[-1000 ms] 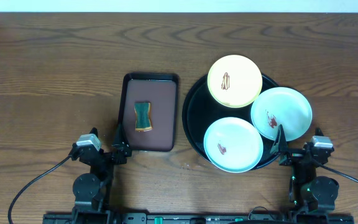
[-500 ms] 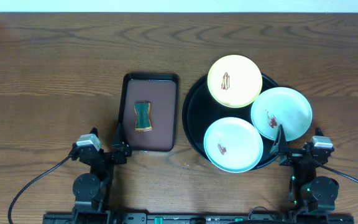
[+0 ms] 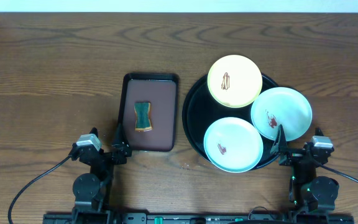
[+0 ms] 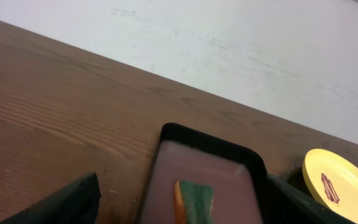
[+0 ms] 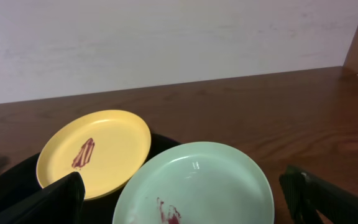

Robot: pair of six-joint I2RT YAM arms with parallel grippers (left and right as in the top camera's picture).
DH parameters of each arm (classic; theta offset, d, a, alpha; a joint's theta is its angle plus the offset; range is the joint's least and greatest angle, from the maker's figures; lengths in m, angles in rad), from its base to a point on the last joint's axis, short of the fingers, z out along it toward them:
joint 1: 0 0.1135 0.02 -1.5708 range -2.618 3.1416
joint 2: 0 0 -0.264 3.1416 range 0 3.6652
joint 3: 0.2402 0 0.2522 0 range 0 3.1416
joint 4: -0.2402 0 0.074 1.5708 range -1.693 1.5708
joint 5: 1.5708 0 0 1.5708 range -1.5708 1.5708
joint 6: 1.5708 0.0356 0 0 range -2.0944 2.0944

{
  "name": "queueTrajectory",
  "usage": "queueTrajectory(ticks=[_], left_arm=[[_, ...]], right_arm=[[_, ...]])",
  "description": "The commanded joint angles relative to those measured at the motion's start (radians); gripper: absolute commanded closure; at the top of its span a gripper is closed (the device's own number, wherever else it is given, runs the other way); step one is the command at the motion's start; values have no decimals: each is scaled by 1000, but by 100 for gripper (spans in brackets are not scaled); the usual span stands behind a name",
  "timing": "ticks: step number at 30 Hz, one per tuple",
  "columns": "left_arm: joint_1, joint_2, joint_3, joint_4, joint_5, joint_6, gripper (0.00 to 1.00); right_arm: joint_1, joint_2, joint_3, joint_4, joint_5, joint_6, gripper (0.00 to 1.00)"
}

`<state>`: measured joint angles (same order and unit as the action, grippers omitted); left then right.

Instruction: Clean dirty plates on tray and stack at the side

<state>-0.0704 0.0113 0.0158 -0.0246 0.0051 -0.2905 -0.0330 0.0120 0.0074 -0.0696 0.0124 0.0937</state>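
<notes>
- Three small glossy plates sit on the large round black tray (image 3: pixel 193 118): the pale yellow plate (image 3: pixel 234 81) at 12 o'clock, one mint-white plate (image 3: pixel 281 112) at 3 o'clock and another mint-white plate (image 3: pixel 233 144) at 6 o'clock, each smeared red-brown
- The left gripper (image 3: pixel 105 134) and the right gripper (image 3: pixel 298 142) sit at the table's 6 o'clock edge, fingers spread wide, holding nothing
- The 3 o'clock plate overhangs the rim just beside the right gripper; a careless rise could tip it
- The plates crowd together, so lifting one may drag a neighbour
- Glossy rims may slip from a pinch
- The green sponge (image 3: pixel 143 116) lies unused on the rectangular dark-brown tray (image 3: pixel 129 93) at 9 o'clock; wiping one-handed may shove a plate
</notes>
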Motion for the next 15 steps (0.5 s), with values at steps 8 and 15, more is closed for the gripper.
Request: queueTrajectory(ticks=[8, 15], left_arm=[[-2, -1, -12, -27, -16, 9, 17], [-2, -1, -12, -20, 159, -30, 17]], right_arm=[[9, -2, -2, 24, 103, -13, 1], [10, 0, -2, 14, 18, 68, 1]])
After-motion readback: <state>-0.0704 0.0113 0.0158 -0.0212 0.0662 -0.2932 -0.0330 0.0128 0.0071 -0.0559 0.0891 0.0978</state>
